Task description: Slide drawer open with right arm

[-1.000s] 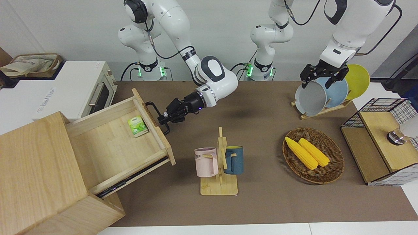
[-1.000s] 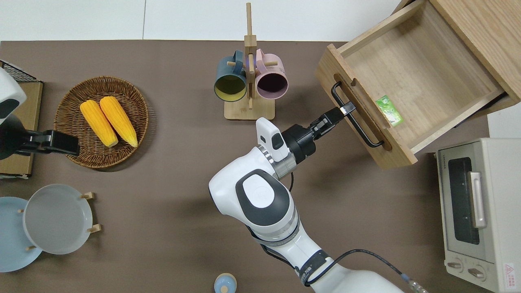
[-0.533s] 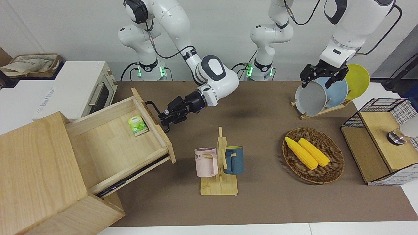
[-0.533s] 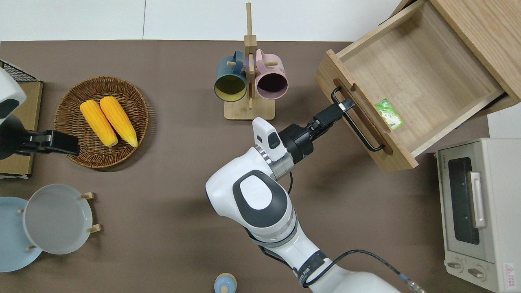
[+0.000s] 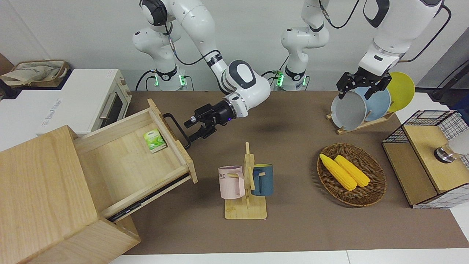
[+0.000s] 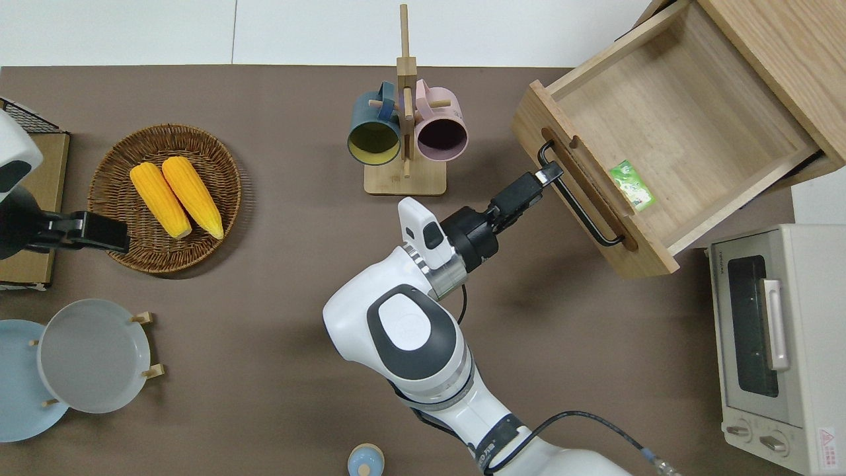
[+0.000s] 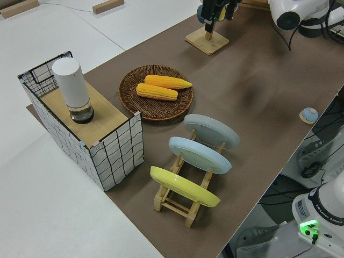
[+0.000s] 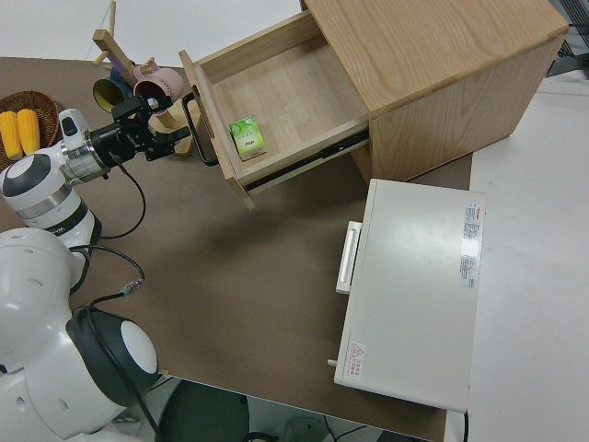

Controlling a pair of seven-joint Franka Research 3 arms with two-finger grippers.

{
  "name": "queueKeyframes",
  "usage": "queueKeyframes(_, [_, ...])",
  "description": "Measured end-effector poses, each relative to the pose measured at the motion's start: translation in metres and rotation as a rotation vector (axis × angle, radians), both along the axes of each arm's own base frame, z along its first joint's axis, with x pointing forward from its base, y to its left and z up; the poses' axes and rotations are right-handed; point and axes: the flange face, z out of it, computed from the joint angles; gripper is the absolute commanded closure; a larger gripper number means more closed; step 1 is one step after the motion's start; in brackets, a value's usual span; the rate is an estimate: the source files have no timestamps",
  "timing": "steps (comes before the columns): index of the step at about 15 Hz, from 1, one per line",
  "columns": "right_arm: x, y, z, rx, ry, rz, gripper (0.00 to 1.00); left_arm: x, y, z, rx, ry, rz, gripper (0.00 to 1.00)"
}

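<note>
- Brown table mat point(image 5: 293, 227) carried a big pale-wood box cabinet point(image 5: 40, 198) at the right arm's end.
- Its wide shallow pale-wood drawer point(image 5: 139, 161) stood pulled far out, black metal bar handle point(image 5: 178, 128) exposed, a small green packet point(image 5: 154, 140) inside.
- Right arm's black gripper point(image 5: 193, 129) sat just beside the handle, fingers spread, gripping nothing.
- Left arm was parked.

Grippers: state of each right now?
Right gripper: open, just off the drawer handle, holding nothing.
Left gripper: parked, open, holding nothing.

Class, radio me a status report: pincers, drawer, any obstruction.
Right pincer open, just clear of the black bar handle. Left arm parked. Drawer wide open, green packet inside. No obstruction.
</note>
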Motion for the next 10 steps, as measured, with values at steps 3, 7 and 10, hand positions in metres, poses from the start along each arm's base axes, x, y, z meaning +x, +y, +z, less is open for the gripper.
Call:
queueKeyframes(3, [-0.014, 0.025, 0.009, 0.059, 0.013, 0.008, 0.021, 0.0, 0.0, 0.0, 0.0, 0.0, 0.0, 0.01])
queueKeyframes(7, [-0.027, 0.045, 0.029, 0.159, 0.034, -0.037, 0.021, 0.0, 0.0, 0.0, 0.0, 0.0, 0.0, 0.01])
queueKeyframes(10, [-0.03, 0.054, 0.053, 0.281, 0.076, -0.078, 0.021, 0.0, 0.0, 0.0, 0.0, 0.0, 0.0, 0.01])
